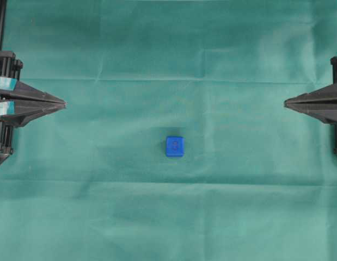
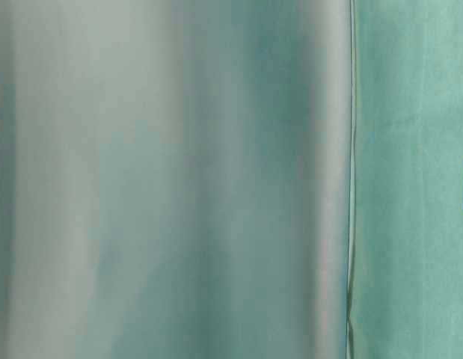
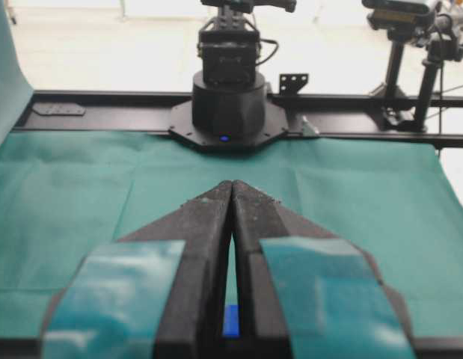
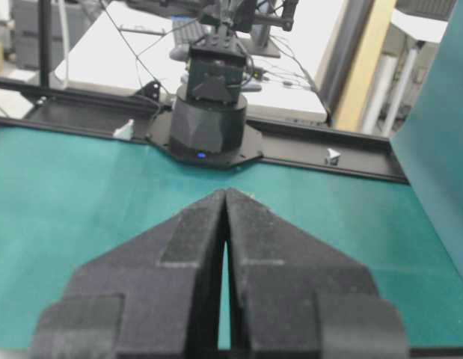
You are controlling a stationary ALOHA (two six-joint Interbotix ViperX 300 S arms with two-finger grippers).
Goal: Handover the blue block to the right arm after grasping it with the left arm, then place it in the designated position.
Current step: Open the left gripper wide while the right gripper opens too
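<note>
**Both end effectors closed and empty, blue block alone mid-cloth**

A wrinkled green cloth (image 1: 168,217) covers the whole bench, creased in faint horizontal and vertical fold lines. In the table-level view most of the picture is a blurred grey-green surface, probably a fold of the same cloth close to the lens, though that cannot be told for sure.

At the left edge of the overhead view sits the left arm's black, pointed two-finger end effector (image 1: 63,104) with teal bands at the finger bases, its tip pointing toward the middle of the cloth. Its fingers are pressed together to a single point and grip nothing. The left wrist view shows the same end effector (image 3: 232,185) from behind: the two dark fingers (image 3: 201,224) meet at the tip, leaving only a thin slit between them lower down.

At the right edge, facing it, is the right arm's all-black pointed end effector (image 1: 286,101), likewise closed to a point and holding nothing. In the right wrist view this end effector (image 4: 226,192) has its rough black fingers touching at the tip.

Each wrist view looks across the cloth to the opposite arm's round black base (image 3: 227,112) on a black rail.

The small bright blue cube with rounded edges (image 1: 175,146) rests on the cloth roughly midway between the two tips, somewhat nearer the bottom edge of the overhead view, well apart from both. A sliver of its blue (image 3: 230,321) shows through the slit in the left wrist view.
</note>
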